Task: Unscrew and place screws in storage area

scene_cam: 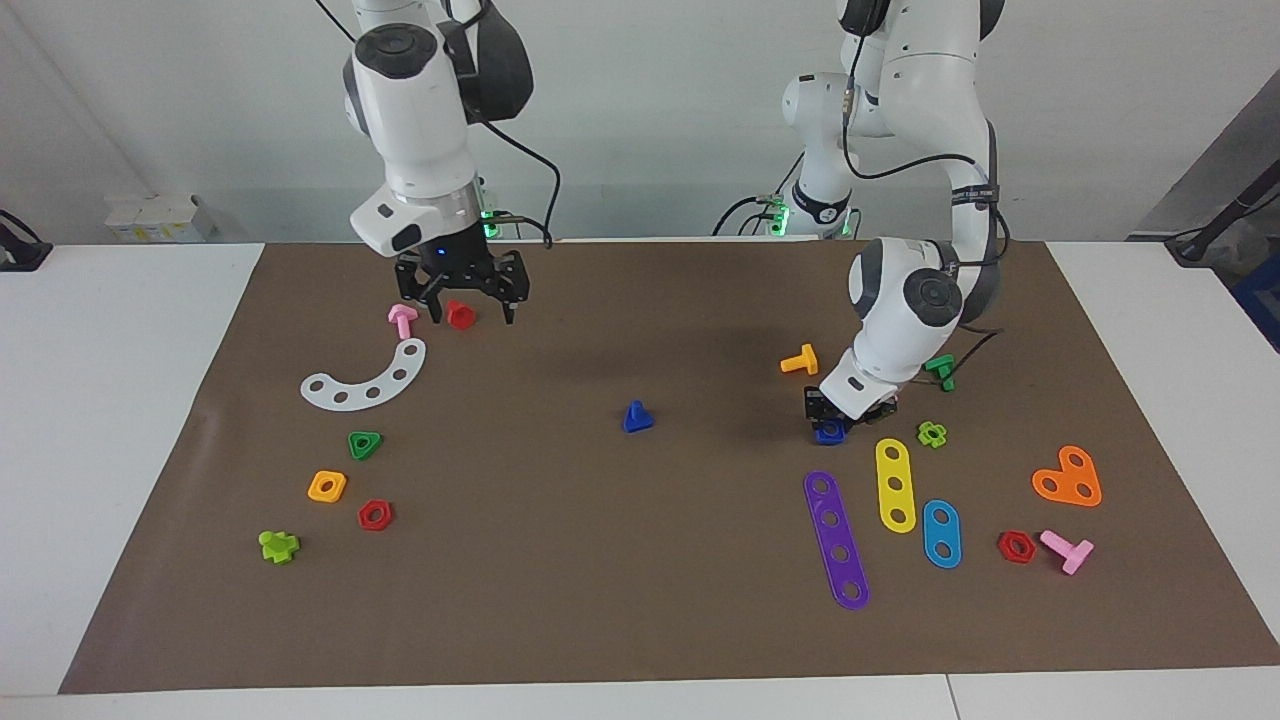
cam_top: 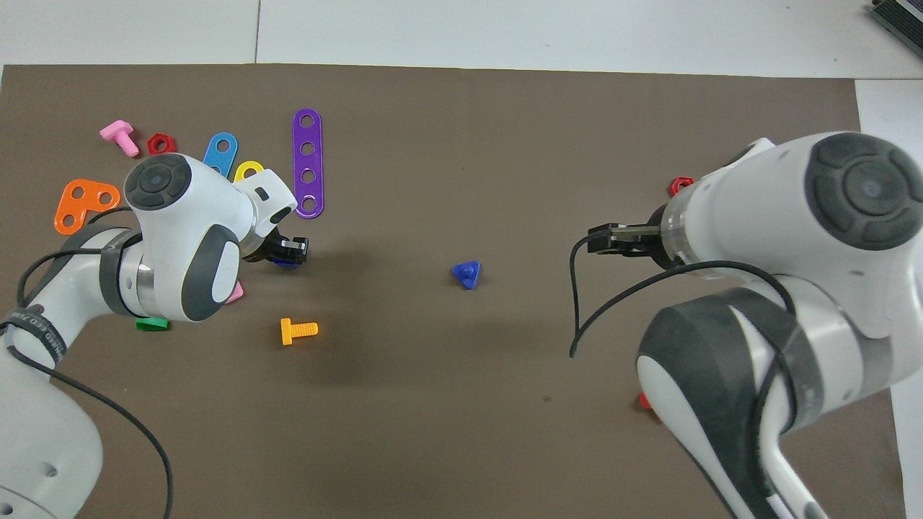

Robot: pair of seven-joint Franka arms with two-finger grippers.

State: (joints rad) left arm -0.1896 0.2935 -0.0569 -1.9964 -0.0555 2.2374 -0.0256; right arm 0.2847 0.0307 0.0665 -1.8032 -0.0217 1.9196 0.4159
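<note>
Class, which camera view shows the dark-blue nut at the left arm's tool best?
The facing view: the dark-blue nut shows in the left gripper. In the overhead view the arm hides nearly all of it; only a blue sliver shows.

- Left arm (scene_cam: 905,300): glossy white rounded shells, dark grey circular joint caps, grey bands at the joints.
- Right arm (scene_cam: 415,110): same white-and-grey build; black gripper (scene_cam: 470,310).
- Black cables loop along both arms.
- Bases: green indicator lights, at 12 o'clock on the table.
</note>
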